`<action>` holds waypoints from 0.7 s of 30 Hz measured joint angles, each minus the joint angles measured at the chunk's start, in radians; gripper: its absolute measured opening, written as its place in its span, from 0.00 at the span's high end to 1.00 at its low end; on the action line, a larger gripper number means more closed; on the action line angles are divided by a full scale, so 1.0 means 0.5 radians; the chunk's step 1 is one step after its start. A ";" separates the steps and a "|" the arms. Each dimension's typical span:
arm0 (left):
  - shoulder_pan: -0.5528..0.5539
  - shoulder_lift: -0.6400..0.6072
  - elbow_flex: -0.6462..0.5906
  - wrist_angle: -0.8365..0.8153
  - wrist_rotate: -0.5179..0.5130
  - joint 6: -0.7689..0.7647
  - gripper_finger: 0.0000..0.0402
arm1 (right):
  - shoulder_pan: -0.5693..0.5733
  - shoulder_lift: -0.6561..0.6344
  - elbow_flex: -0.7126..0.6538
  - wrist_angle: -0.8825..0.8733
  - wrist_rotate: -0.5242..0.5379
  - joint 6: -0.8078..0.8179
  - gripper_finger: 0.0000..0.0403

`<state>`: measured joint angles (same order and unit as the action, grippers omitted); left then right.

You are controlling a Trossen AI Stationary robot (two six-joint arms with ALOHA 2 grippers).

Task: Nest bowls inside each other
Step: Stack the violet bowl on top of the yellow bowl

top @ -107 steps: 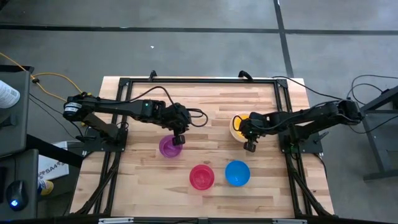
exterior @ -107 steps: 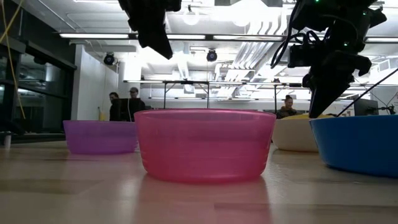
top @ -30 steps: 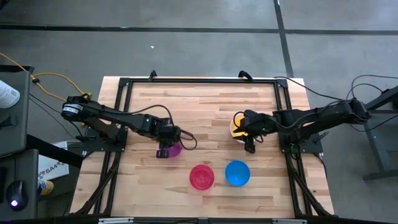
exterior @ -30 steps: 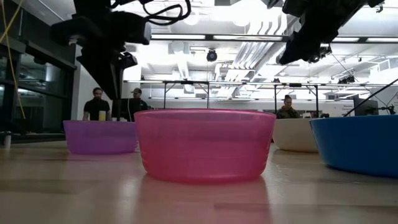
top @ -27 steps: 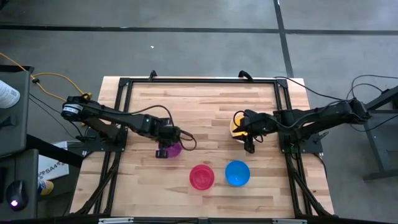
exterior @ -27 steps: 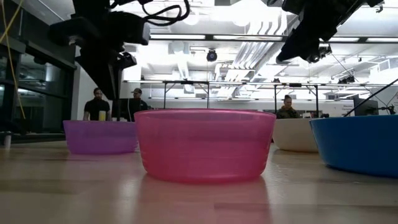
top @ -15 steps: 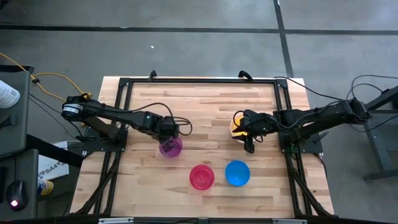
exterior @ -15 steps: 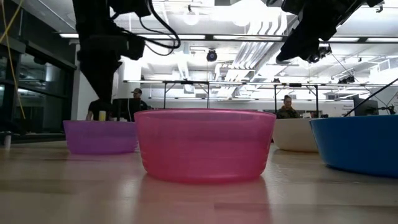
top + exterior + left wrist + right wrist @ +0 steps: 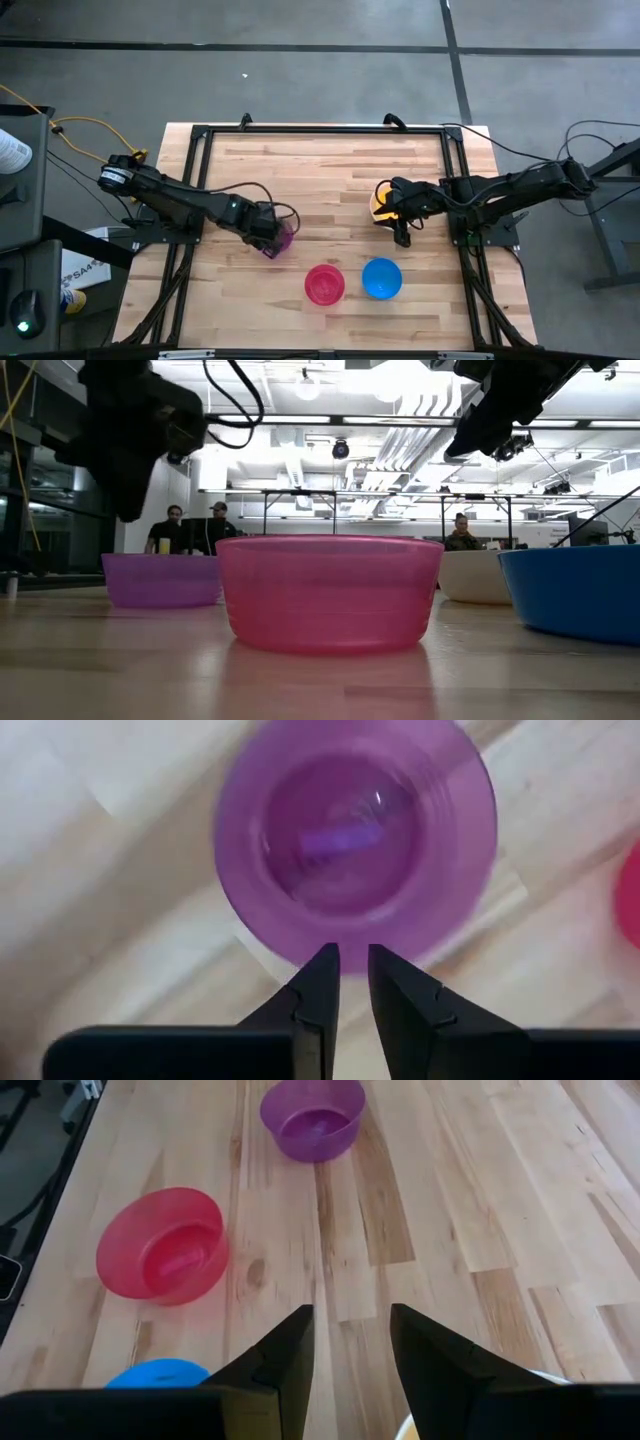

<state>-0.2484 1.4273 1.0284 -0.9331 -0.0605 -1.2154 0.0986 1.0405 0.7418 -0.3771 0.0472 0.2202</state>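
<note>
Left end effector (image 9: 353, 960) over purple bowl (image 9: 356, 840), fingers slightly parted; wooden table (image 9: 330, 170).

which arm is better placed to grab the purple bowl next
Left. The left gripper hangs right over the purple bowl, fingers slightly parted at its near rim. The right gripper waits, open, by the yellow bowl, across the table.

You are looking down on a pale wooden butcher-block table (image 9: 330, 170) edged by a black frame. Resting on it are a purple bowl (image 9: 279, 238) at left, a pink-red bowl (image 9: 324, 284) beside a blue bowl (image 9: 381, 278) near the front, and a white bowl (image 9: 473, 576) at right.
</note>
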 joint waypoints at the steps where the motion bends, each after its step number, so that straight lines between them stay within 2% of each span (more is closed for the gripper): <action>1: -0.015 0.000 0.000 0.009 0.033 -0.052 0.86 | 0.000 0.000 0.000 0.000 0.003 -0.003 0.68; 4: -0.041 0.000 0.000 0.040 0.091 -0.234 0.86 | 0.000 0.000 0.000 0.000 0.007 -0.031 0.68; 11: -0.054 0.003 0.000 0.034 0.035 -0.614 0.86 | 0.000 0.000 0.000 0.000 0.011 -0.078 0.68; 17: -0.054 0.005 0.000 0.030 -0.063 -0.823 0.86 | 0.000 0.000 0.000 0.001 0.017 -0.143 0.68; 21: -0.054 0.005 0.000 0.017 -0.066 -0.878 0.86 | 0.000 0.000 0.000 0.005 0.128 -0.209 0.68</action>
<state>-0.2756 1.4300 1.0286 -0.9249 -0.0937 -1.6543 0.0986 1.0405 0.7418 -0.3748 0.1114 0.1157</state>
